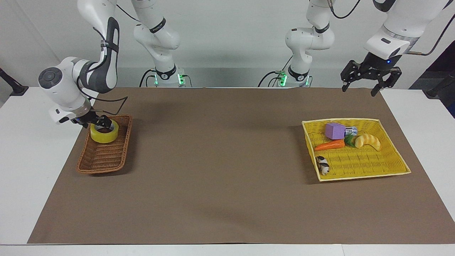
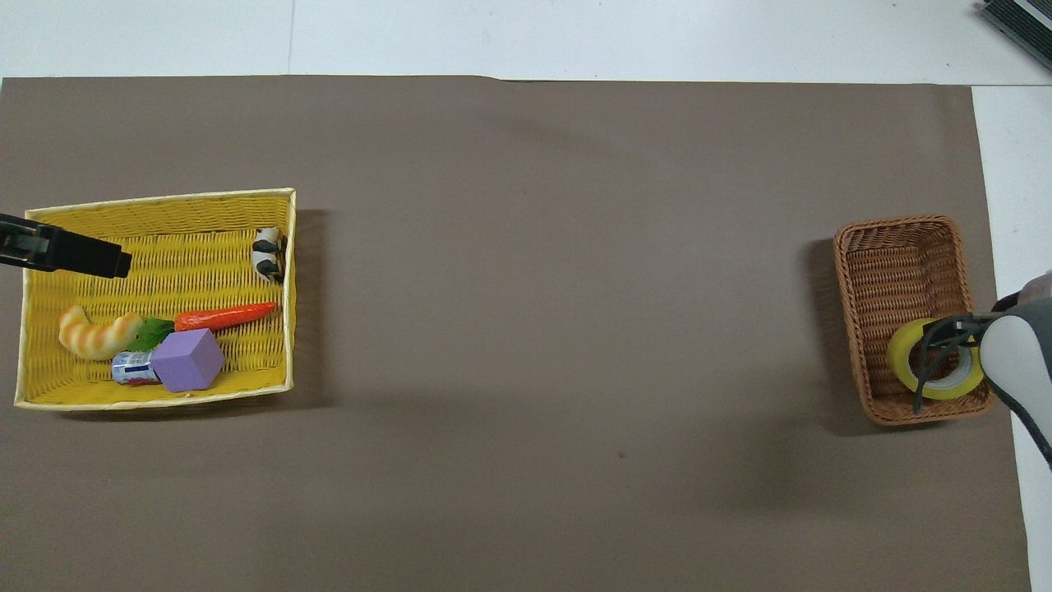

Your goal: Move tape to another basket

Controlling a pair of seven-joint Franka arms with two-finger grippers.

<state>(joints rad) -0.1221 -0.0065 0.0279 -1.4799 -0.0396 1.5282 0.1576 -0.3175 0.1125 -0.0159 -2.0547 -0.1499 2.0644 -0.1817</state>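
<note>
Facing view first: the tape (image 1: pixel 104 132) lies flat, hole upward, in the brown wicker basket (image 1: pixel 105 156), at that basket's end nearer the robots, close to the desk (image 1: pixel 227 213) edge at the right arm's end. The right hand (image 1: pixel 100 123) sits low at the roll's top, its dark fingertips at the rim and over the hole; whether they touch the roll cannot be told. Its fingers are spread and grip nothing, and the roll rests on the basket's floor under its own weight. From the overhead view the tape (image 2: pixel 935 372) shows as a yellow ring with a pale inner core, partly covered by the right arm's white wrist and a dark cable loop, so the right hand (image 2: pixel 945 333) is mostly hidden there; the basket (image 2: pixel 900 263) is bare for the rest of its length. The left hand (image 1: pixel 369 79) hangs high in the air over the desk at the left arm's end, waiting, its fingers spread wide and holding nothing. Below it, well apart from the tape, stands a yellow basket (image 1: pixel 391 167) holding a purple cube (image 1: pixel 334 131), a carrot (image 1: pixel 329 145), a croissant (image 1: pixel 368 141), a small can (image 1: pixel 351 130) and a black-and-white figure (image 1: pixel 322 165).
</note>
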